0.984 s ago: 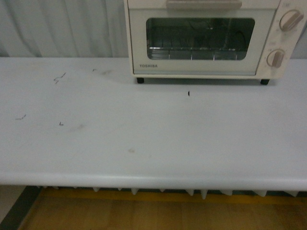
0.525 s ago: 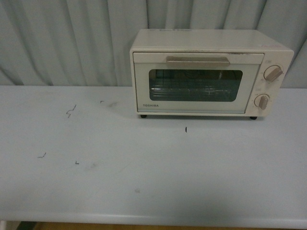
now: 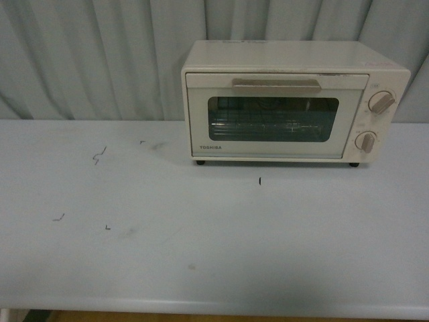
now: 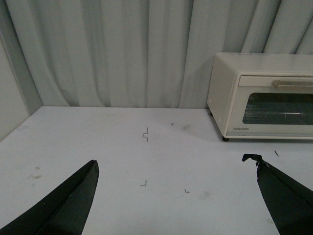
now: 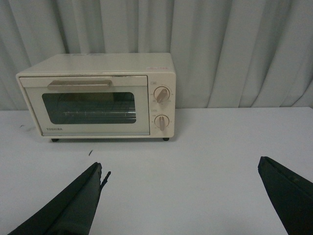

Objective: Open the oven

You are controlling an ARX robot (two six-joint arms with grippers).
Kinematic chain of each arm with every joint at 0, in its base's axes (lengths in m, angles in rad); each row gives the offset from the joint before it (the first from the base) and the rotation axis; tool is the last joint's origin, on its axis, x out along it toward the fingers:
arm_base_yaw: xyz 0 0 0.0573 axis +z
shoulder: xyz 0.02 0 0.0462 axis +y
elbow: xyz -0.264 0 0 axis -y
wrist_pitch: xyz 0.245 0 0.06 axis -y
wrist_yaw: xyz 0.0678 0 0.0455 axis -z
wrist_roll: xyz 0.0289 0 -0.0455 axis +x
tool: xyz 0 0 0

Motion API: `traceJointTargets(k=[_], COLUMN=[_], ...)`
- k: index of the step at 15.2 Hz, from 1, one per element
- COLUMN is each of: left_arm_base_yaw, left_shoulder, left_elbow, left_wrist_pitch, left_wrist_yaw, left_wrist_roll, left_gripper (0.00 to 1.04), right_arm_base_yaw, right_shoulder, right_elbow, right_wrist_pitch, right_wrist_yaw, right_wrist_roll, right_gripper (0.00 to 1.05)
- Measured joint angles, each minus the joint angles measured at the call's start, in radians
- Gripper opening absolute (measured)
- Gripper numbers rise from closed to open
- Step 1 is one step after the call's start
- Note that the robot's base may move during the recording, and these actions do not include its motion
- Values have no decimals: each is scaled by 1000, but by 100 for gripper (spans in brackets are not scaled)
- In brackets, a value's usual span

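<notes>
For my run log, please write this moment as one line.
oven: door shut | handle: untouched | left gripper: open, empty | right gripper: open, empty

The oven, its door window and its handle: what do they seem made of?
The oven body looks like painted sheet metal, cream-white and matte, though plastic is possible. The door window seems to be glass: dark and see-through, with the wire rack visible behind it. The handle is a beige bar, probably plastic, with a dull finish.
</notes>
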Motion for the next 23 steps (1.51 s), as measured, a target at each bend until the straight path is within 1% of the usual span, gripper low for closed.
traceJointTargets(k=[23], left_arm_base_yaw=[0], left_shoulder=[0], left_elbow=[0], left_wrist_pitch=[0], left_wrist_yaw=[0], left_wrist_roll=[0], left_gripper=[98], right_arm_base_yaw=[0], right_shoulder=[0], right_elbow=[0], right_wrist_pitch=[0], right_wrist_yaw=[0], right_wrist_roll=[0], right_gripper=[98])
